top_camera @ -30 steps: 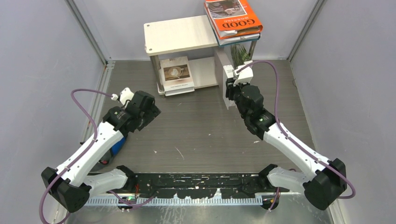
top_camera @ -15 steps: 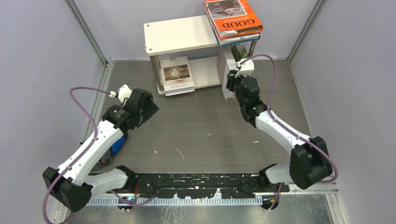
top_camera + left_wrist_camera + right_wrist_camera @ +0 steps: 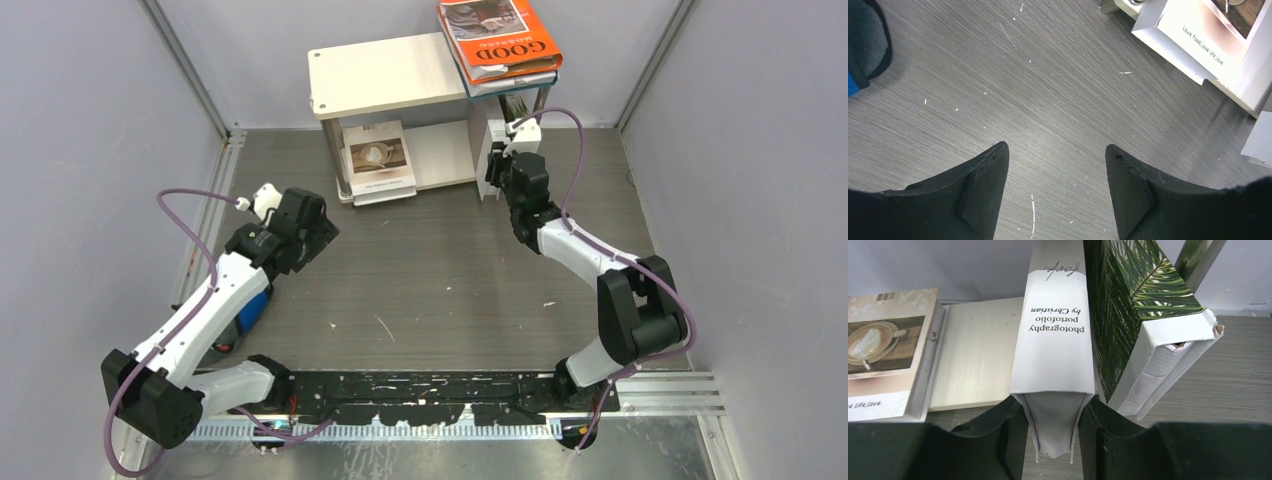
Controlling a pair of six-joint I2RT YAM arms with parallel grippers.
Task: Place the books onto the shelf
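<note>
At the right end of the shelf's (image 3: 385,75) lower board, the right pincer (image 3: 1053,415) is closed part-way on the near end of a plain white book (image 3: 1055,330). It holds the book upright, spine up, just beside the palm-leaf book (image 3: 1128,305) standing there. The white book looks light and stiff (smooth covers, probably slippery), so a firm pinch across its thickness, centred on the end, seems the right hold. The right arm stretches far forward to the shelf. In front of the shelf's left side, the left pincer (image 3: 1057,165) hangs wide open and empty over the worktop (image 3: 1048,75), arm bent, near the cup-photo book (image 3: 378,160). An orange book (image 3: 498,38) tops a stack on the shelf's upper right corner.
</note>
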